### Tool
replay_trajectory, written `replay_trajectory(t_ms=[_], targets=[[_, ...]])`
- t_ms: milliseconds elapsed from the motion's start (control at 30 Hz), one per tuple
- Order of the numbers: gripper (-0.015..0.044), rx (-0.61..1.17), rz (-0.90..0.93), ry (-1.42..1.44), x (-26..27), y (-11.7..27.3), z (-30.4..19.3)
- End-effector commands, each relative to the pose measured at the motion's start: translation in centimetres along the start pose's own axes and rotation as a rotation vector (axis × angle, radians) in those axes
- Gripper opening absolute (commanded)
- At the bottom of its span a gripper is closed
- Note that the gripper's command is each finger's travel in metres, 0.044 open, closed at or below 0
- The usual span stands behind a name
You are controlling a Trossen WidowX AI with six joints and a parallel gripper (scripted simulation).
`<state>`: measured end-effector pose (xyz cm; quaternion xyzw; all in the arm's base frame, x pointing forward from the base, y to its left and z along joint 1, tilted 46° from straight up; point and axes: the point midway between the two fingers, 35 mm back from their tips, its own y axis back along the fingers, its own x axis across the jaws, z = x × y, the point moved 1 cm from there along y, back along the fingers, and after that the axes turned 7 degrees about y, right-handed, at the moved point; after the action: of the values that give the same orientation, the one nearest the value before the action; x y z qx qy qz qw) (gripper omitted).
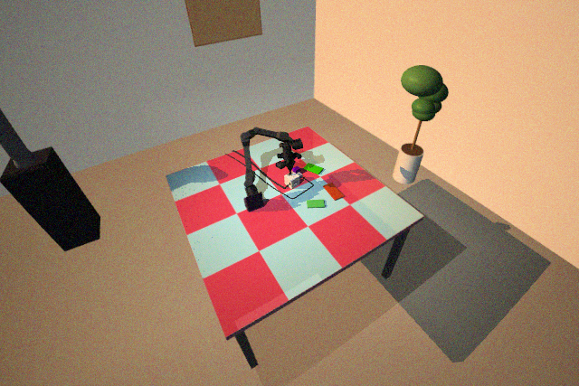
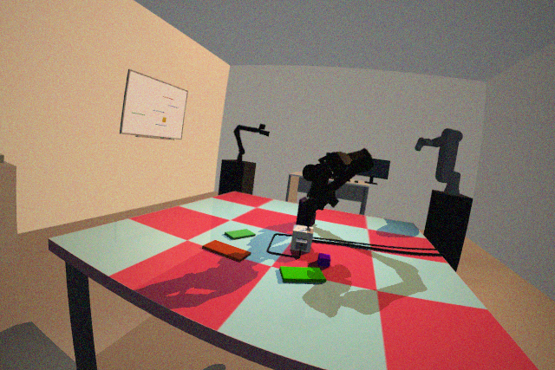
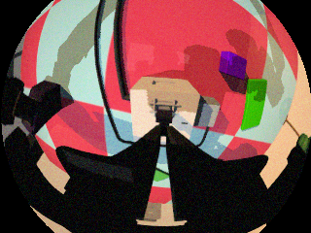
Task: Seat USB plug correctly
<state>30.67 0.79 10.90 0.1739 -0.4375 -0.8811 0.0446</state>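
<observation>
The white power cube stands on the checkered table. My gripper points down at the middle of the cube's top. It is shut on the dark USB plug, which is at the socket on top. The fingers hide part of the plug, so how deep it sits and which way round it is cannot be told.
A black cable loops round the cube. A purple block and a green slab lie nearby. An orange slab and another green slab lie farther off.
</observation>
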Motion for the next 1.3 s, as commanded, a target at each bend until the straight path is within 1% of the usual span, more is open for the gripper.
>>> replay_trajectory(t_ms=[0, 1267], targets=[[0.0, 0.002, -0.001, -0.002, -0.01, -0.06, 0.0], [0.0, 0.001, -0.001, -0.002, -0.02, -0.51, 0.07]])
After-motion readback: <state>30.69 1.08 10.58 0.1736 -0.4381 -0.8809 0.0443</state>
